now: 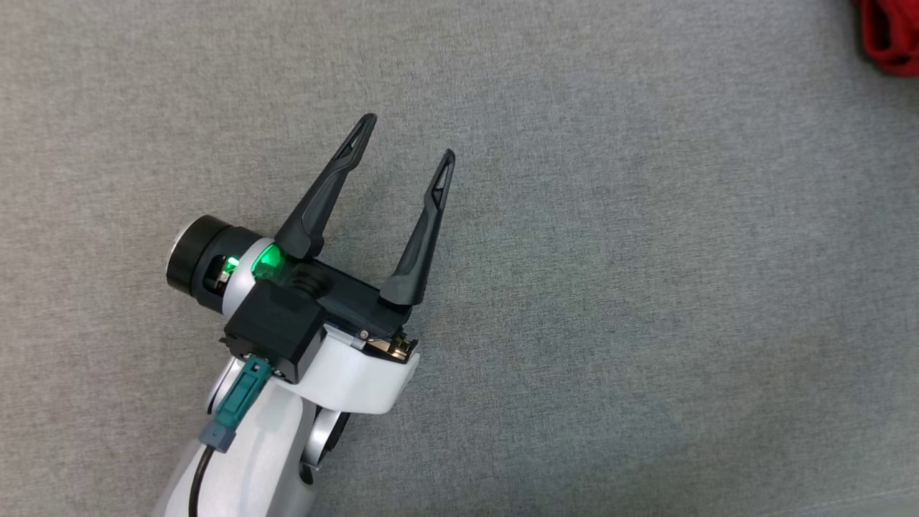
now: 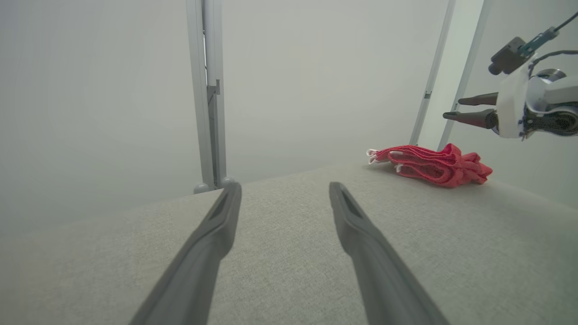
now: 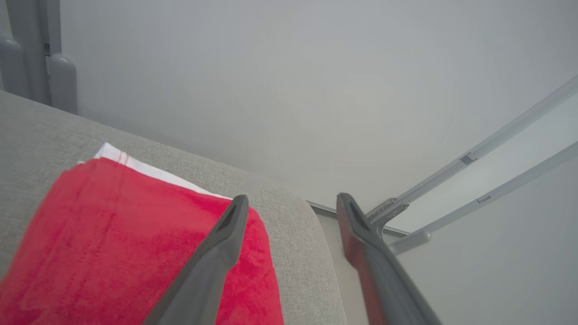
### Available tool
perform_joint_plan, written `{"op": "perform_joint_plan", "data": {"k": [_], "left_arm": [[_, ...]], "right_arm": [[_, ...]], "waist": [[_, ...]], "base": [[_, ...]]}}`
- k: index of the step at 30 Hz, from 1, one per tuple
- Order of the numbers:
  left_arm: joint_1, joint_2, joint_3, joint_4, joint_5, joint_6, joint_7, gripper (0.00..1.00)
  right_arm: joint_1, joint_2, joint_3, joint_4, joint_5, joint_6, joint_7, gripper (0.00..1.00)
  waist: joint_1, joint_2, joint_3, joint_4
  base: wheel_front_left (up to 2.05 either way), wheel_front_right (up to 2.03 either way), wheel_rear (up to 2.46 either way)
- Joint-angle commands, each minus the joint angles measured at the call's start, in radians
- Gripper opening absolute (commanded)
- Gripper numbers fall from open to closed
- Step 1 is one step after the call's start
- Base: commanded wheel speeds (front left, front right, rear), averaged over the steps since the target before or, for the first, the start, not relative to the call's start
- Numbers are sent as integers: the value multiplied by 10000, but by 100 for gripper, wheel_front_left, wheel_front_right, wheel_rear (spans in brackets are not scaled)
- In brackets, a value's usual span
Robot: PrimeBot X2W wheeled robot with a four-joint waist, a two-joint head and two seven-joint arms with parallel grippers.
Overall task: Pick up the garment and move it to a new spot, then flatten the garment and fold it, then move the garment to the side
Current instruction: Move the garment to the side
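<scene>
Left end effector (image 1: 408, 136) gapes over grey cushion (image 1: 646, 287), garment (image 1: 890, 36) well apart.

Your head camera looks almost straight down on the grey fabric surface (image 1: 646, 287). It sits close enough that the left gripper (image 1: 408, 136) takes up the lower left, and just an edge of the red garment (image 1: 890, 36) shows at the top right corner. Your left wrist camera sits low over the same surface, looking along its own fingers toward a pale wall (image 2: 316, 67) and a metal post (image 2: 207, 90). It shares the garment with the head view, seen well across the surface, and catches the right gripper (image 2: 453, 108) side-on above it. Your right wrist camera looks along its fingers from just above that garment, toward the surface's rounded edge.
</scene>
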Motion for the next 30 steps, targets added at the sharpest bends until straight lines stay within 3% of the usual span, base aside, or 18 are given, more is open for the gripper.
{"op": "perform_joint_plan", "data": {"k": [1,7,13,20,30], "left_arm": [[90,1,80,72,-115,96,-73,100],[399,-119,212,326,-385,329,-174,100],[882,-260,570,732,-901,726,-193,100],[1372,-373,1102,1326,-1646,1021,-216,100],[2217,-359,2048,1966,-2294,535,-268,100]], "right_arm": [[137,124,-390,-337,-335,1,-54,100],[1301,1331,-1796,-1958,-1211,1,-44,100],[3021,2737,-2307,-3384,-845,1,-41,100],[4787,3314,-2316,-4634,0,1,-42,100],[7994,4210,-2976,-7261,16,1,-35,100]], "waist": [[-1,0,-267,5],[-1,0,-1090,142],[-1,0,-2035,438],[-1,0,-3048,793],[-1,0,-4545,845]], "base": [[0,0,0],[0,0,0],[0,0,0],[0,0,0],[0,0,0]]}}
